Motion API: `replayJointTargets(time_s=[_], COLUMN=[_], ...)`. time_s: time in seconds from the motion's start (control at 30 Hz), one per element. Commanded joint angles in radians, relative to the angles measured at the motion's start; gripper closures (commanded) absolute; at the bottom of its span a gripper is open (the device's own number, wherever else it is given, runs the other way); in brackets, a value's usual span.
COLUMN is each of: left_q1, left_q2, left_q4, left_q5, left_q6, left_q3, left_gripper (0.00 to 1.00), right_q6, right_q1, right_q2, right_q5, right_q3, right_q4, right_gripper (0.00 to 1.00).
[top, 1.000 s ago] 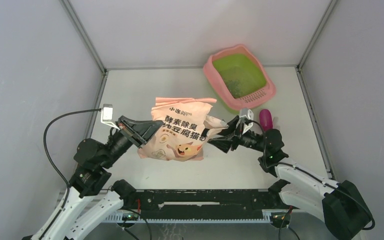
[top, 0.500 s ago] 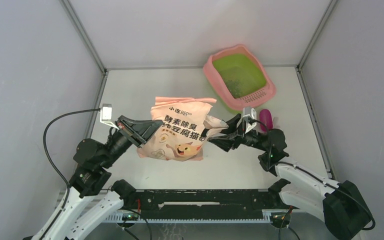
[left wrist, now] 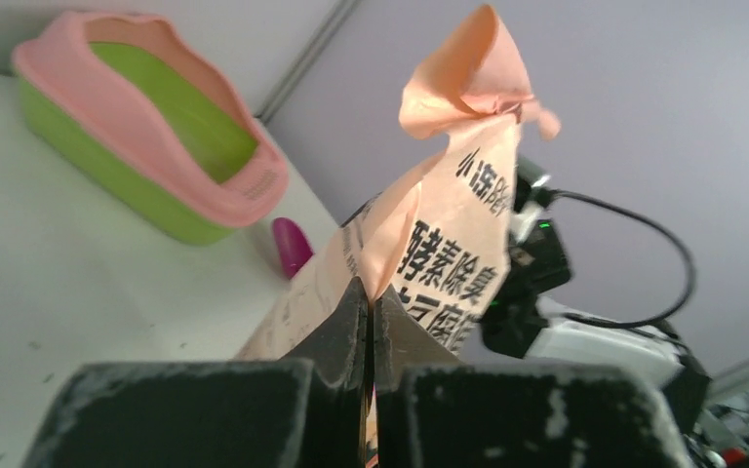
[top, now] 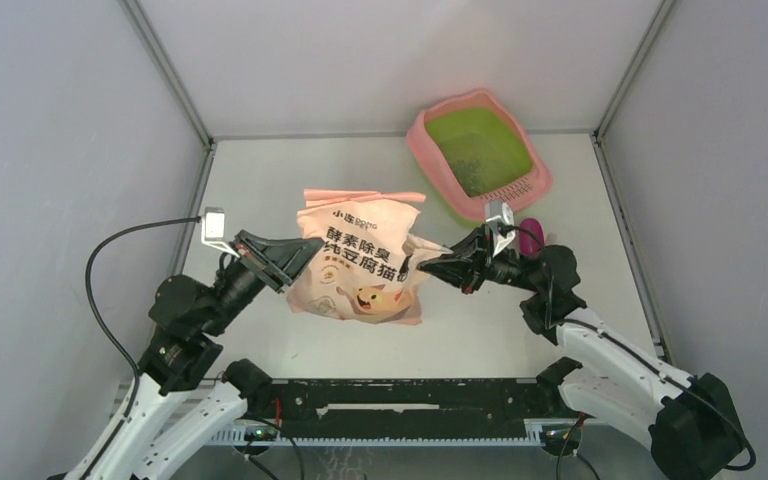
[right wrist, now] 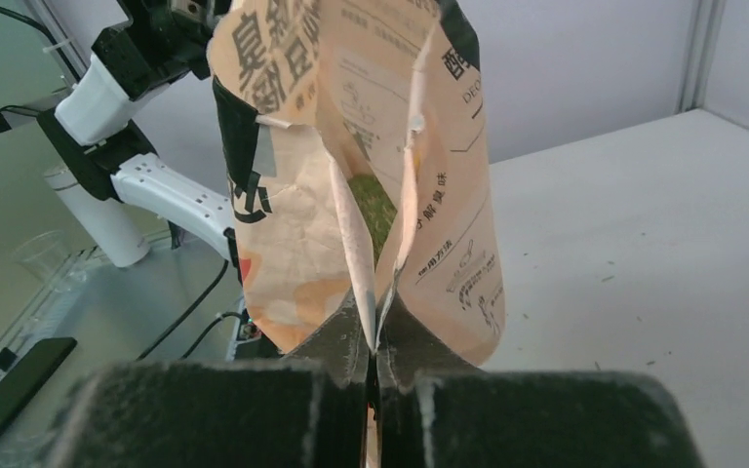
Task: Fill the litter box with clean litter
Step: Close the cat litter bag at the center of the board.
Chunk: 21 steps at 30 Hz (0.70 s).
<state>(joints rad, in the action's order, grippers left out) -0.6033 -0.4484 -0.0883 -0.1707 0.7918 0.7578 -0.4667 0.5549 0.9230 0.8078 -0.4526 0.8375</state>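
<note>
The litter box (top: 422,150), pink rim around a lime-green basin, stands at the back right, with dark specks of litter (top: 482,180) near its grid end. It also shows at the upper left of the left wrist view (left wrist: 254,187). A peach-pink printed bag (top: 360,265) is held upright off the table between both arms. My left gripper (top: 295,262) is shut on the bag's left edge (left wrist: 369,292). My right gripper (top: 428,265) is shut on the bag's right fold (right wrist: 375,312). Greenish contents show inside the bag's gap (right wrist: 375,210).
A magenta scoop (top: 532,232) lies on the table just behind my right wrist, in front of the litter box; it also shows in the left wrist view (left wrist: 291,244). Loose specks (right wrist: 605,278) dot the white table. Grey walls enclose the table on three sides.
My right gripper has shut on the bag's right edge. The right wrist rose and shifted slightly; the bag leaned a little to the left. The left arm held still.
</note>
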Motion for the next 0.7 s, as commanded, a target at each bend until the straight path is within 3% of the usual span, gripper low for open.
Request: replayJointTargets(time_s=[0.0, 0.13, 0.3, 0.37, 0.43, 0.53, 0.6, 0.67], left_q1=[0.006, 0.005, 0.006, 0.006, 0.005, 0.006, 0.005, 0.006], left_q2=[0.024, 0.04, 0.005, 0.015, 0.025, 0.03, 0.042, 0.053], left_q4=[-0.114, -0.201, -0.179, -0.154, -0.141, -0.148, -0.15, -0.147], left_q5=[0.12, 0.263, 0.365, 0.388, 0.411, 0.436, 0.447, 0.452], left_q6=[-0.099, -0.169, -0.194, -0.207, -0.221, -0.245, -0.257, -0.266], left_q3=[0.067, 0.0, -0.122, -0.162, -0.187, -0.188, -0.183, -0.179], left_gripper=[1.0, 1.0, 1.0, 1.0, 1.0, 1.0, 1.0, 1.0], right_q6=[0.015, 0.025, 0.177, 0.24, 0.315, 0.461, 0.464, 0.465], right_q1=[-0.037, -0.045, 0.048, 0.072, 0.086, 0.202, 0.247, 0.278], right_q2=[-0.077, -0.098, -0.072, -0.062, 0.019, 0.154, 0.199, 0.177], right_q5=[0.052, 0.051, -0.003, -0.087, -0.129, -0.412, -0.498, -0.538], right_q3=[-0.14, -0.211, -0.374, -0.445, -0.612, -0.845, -0.92, -0.897], right_q4=[-0.179, -0.29, -0.592, -0.7, -0.999, -1.358, -1.467, -1.428], right_gripper=[1.0, 1.0, 1.0, 1.0, 1.0, 1.0, 1.0, 1.0])
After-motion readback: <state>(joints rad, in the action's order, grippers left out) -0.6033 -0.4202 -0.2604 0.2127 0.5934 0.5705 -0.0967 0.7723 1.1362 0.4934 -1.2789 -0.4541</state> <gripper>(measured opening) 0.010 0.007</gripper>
